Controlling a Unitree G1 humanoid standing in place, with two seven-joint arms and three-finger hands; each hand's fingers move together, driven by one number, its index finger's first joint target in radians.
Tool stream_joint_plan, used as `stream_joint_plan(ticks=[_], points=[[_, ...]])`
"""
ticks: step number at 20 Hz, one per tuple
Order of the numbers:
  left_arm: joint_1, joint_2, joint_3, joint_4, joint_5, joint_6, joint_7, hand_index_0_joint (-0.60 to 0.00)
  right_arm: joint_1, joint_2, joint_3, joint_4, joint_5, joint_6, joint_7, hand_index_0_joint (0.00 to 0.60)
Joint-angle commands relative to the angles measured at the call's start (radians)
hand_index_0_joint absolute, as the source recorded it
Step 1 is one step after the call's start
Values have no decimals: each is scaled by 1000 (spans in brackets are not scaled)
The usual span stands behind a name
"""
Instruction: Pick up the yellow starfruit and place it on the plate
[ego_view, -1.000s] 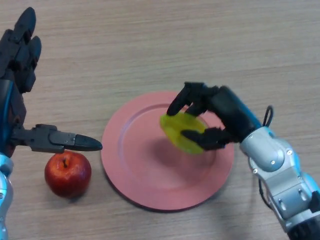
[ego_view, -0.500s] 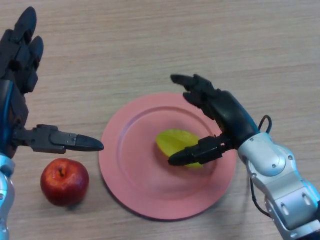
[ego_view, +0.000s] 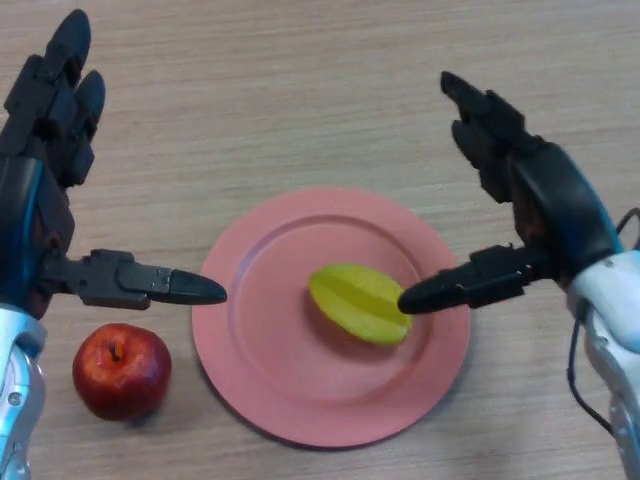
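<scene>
Yellow starfruit (ego_view: 360, 302) is seen lying on the plate (ego_view: 270, 380) just left of the right hand (ego_view: 545, 205), which is spread wide and empty.

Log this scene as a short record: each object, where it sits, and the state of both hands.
starfruit: lying on the plate, right of its centre, free of both hands
plate: pink, on the wooden table
apple: red, on the table left of the plate
right hand: open, fingers spread, thumb tip close to the starfruit
left hand: open, above the apple, holding nothing
</scene>
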Motion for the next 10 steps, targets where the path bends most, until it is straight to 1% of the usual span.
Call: stream_joint_plan(ticks=[1,3,4,7,10], points=[[-5,29,38,-71,-9,-65,1,0,21,-32,-100,-150,59,-114,-2,0],[13,26,59,-80,0,-60,-11,0,70,-40,-116,-257,128,-36,9,0],[19,26,67,-91,-3,-41,-9,0,79,-42,-119,-282,138,-14,0,0],[35,22,69,-128,1,21,-4,0,90,-42,-129,-304,125,-29,-51,0],[29,18,69,-112,39,-34,11,0,97,-48,-132,-321,134,-35,-36,0]])
